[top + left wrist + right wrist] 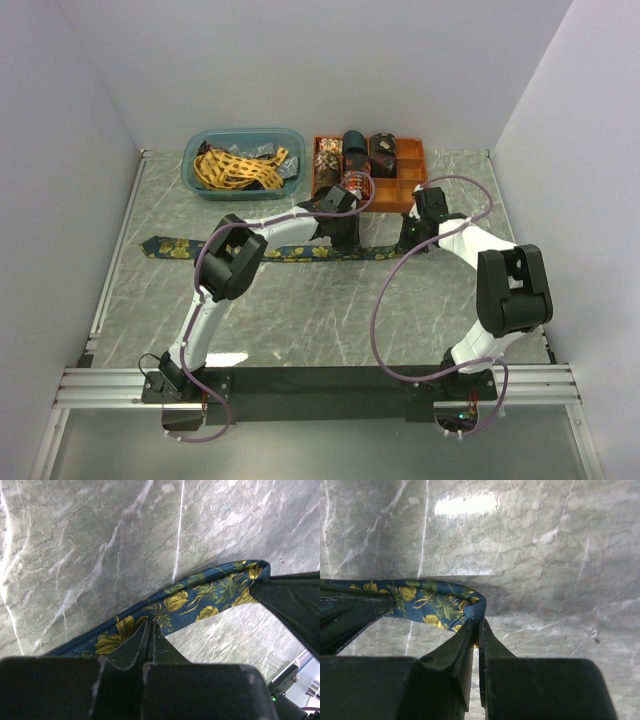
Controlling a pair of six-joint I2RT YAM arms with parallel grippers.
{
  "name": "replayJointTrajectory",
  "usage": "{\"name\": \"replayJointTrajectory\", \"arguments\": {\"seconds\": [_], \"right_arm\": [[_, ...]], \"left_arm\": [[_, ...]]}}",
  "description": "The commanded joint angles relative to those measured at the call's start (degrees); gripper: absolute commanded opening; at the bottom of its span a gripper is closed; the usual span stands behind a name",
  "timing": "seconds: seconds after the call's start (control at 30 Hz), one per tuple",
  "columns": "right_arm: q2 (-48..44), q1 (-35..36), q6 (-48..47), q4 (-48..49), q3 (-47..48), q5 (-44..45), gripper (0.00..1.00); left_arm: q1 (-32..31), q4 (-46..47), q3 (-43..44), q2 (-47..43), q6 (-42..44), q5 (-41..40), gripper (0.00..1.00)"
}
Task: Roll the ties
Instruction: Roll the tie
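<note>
1. Across the marble table (300,310) lies the blue floral tie (180,248), stretched flat.
2. Look, the left gripper (150,630) is clenched on the tie's edge.
3. Beside it, the right gripper (476,630) pinches the tie's folded end tight.

White arm links (197,325), bulky black joint housings (513,290), purple cables (374,318) (looping loose), matte black jaws

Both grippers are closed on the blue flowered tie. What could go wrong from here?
The right gripper pinches only the very tip of the tie, so it may slip out once rolling starts.
The left gripper grips one edge; the fabric might twist.
Both work close to the orange tray, which could be bumped.
</note>
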Motion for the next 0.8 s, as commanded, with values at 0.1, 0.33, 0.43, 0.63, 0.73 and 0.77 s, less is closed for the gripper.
{"name": "replayJointTrajectory", "arguments": {"seconds": [0.1,0.33,0.43,0.63,0.73,0.77], "right_arm": [[-3.75,4.44,3.50,-3.54,3.07,7.11,0.00],[-4.37,9.63,7.46,-4.60,5.62,9.32,0.00],[-4.02,10.86,8.69,-3.37,6.93,6.78,0.00],[-1.73,12.09,10.62,1.11,7.29,-1.66,0.00],[-0.15,12.10,11.59,4.01,5.89,-4.03,0.00],[0.20,12.01,11.68,4.54,5.54,-4.39,0.00]], "left_arm": [[0.22,-0.62,-2.16,0.68,-0.80,-0.92,0.01],[0.40,-0.09,-2.60,1.03,-1.59,-0.31,0.01],[0.57,0.18,-2.77,1.03,-1.94,0.13,0.01],[0.93,0.88,-3.48,1.03,-2.82,0.92,0.01],[1.19,1.93,-4.44,0.41,-3.43,1.27,0.01],[1.28,2.37,-4.88,0.24,-3.61,1.62,0.01]]}}
